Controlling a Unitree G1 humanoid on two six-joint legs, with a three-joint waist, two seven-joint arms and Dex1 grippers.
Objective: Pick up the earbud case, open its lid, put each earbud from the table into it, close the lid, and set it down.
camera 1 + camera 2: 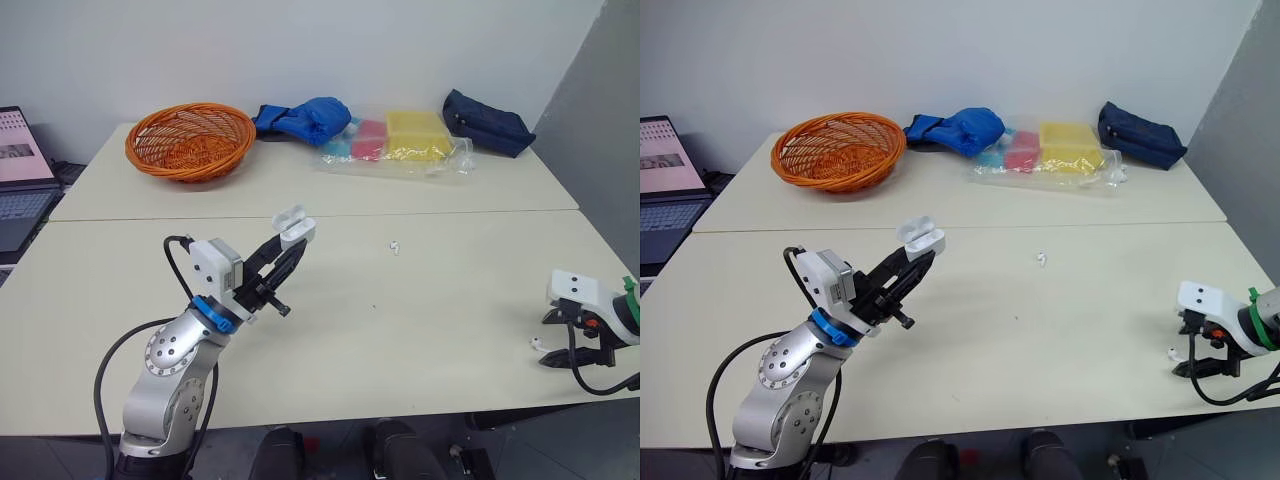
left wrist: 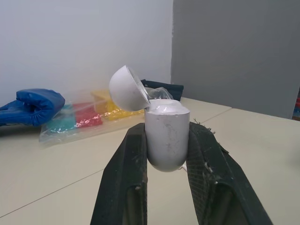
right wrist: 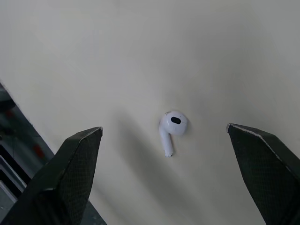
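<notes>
Cream table (image 1: 420,320), lower right: right gripper (image 3: 164,129) gapes wide above an earbud (image 3: 171,127); centre, lower, pinch gently. Left gripper (image 2: 167,130) clamps the seemingly empty, open-lidded earbud case (image 2: 166,140).

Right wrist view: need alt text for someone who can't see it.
A single white earbud lies on the beige table, centred in the gap of the right gripper, whose two black fingers are spread wide on either side without touching it. The table's edge runs close by.

White earbud case (image 2: 166,136) aloft, lid (image 2: 127,88) open; centre earbud (image 1: 396,246) and right-edge earbud (image 3: 171,129) on table (image 1: 450,300).
</notes>
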